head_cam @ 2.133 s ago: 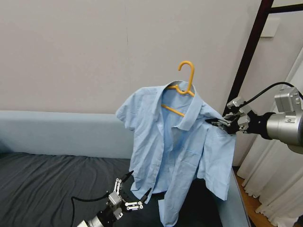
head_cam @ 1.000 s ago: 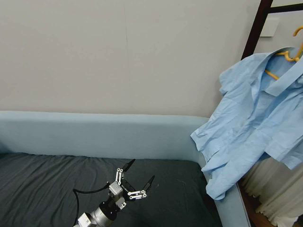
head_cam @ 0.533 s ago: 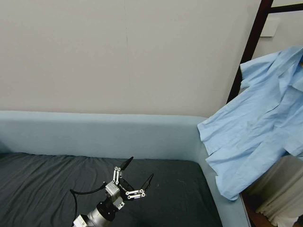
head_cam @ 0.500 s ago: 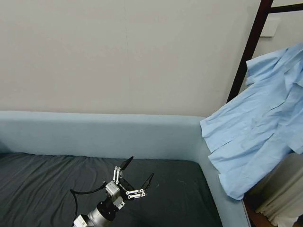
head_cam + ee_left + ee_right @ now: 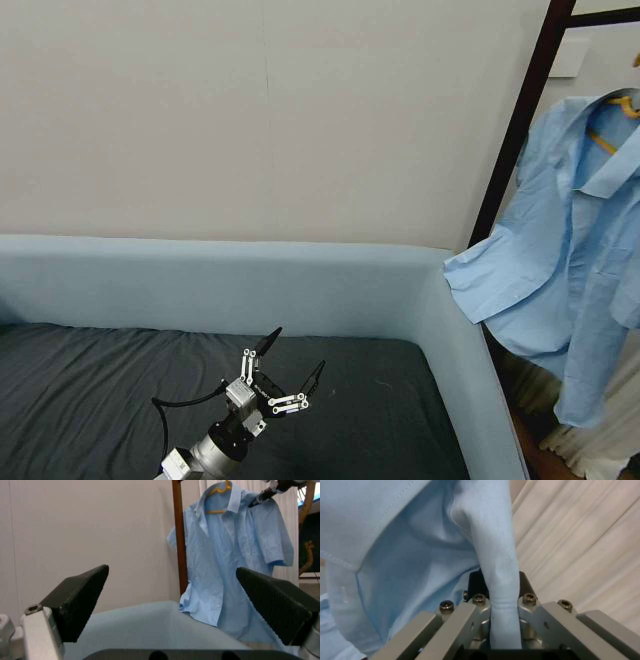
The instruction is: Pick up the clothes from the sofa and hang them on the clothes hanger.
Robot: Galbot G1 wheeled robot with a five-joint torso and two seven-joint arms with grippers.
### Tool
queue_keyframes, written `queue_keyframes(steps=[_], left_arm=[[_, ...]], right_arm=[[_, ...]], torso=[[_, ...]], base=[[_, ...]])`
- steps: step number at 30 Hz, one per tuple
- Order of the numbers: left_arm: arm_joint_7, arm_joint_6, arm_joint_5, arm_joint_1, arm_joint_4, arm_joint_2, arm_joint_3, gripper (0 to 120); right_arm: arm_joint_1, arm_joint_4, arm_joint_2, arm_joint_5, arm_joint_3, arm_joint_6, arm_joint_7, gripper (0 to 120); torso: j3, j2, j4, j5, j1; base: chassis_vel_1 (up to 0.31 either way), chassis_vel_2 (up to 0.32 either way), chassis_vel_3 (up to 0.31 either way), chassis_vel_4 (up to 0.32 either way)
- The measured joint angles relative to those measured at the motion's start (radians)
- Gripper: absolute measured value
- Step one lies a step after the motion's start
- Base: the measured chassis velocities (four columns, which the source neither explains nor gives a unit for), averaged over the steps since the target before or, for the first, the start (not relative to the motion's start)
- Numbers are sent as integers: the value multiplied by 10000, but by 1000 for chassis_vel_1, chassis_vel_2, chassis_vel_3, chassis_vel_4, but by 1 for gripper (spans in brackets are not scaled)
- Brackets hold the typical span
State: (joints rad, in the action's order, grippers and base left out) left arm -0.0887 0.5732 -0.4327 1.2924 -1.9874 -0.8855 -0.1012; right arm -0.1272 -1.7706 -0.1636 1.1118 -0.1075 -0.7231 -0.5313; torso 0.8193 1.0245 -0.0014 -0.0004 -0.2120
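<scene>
— Head view: shirt [image 5: 560, 290] has swung off the sofa [image 5: 250, 285] to the far right. It now sits past the rack post [image 5: 520, 130]. A second ago it was flared out sideways; now it hangs nearly straight.

— Still on its hanger [image 5: 601, 141]?

— Yes, collar is draped over it. The hook runs out of frame at the right, so I can't tell if it's on the rail.

— Right gripper [image 5: 501, 611]?

— Clamped on a fold of the shirt near the shoulder, cloth pinched between its fingers. Not released yet.

— Left gripper [image 5: 299, 349]?

— Spread wide, empty, low over the near sofa seat. Idle.

— So where are we?

— My read: pickup is done; whether the carry is too depends on the hook. What's left is to get it onto the rail, if it isn't there yet, then let go.
</scene>
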Motion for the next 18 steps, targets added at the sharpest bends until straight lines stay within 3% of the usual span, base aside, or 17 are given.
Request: queue_keyframes(steps=[5,10,12,15,18], left_arm=[[87,5,-5,107,54,-13,-110,100],[133,8,-19,110,95,4,-125,100],[219,13,-44,39,219,73,-151,100],[262,22,-101,-64,341,113,-163,100],[281,26,-189,-262,504,4,-82,100]], right_arm=[[609,1629,-1326,-716,-694,408,91,1],[1009,2150,-1851,-982,-1051,572,-11,1],[1749,2729,-2510,-1310,-1521,738,-145,1],[2448,2974,-2819,-1494,-1940,750,-125,1],[4309,3573,-3484,-1507,-3302,543,-166,1]], torso=[[1,-1,-3,6,-1],[1,-1,-3,9,-1],[3,-2,8,7,-2],[2,-1,3,1,-2],[0,0,-5,0,-1]], base=[[0,0,0,0],[0,0,0,0],[0,0,0,0],[0,0,0,0],[0,0,0,0]])
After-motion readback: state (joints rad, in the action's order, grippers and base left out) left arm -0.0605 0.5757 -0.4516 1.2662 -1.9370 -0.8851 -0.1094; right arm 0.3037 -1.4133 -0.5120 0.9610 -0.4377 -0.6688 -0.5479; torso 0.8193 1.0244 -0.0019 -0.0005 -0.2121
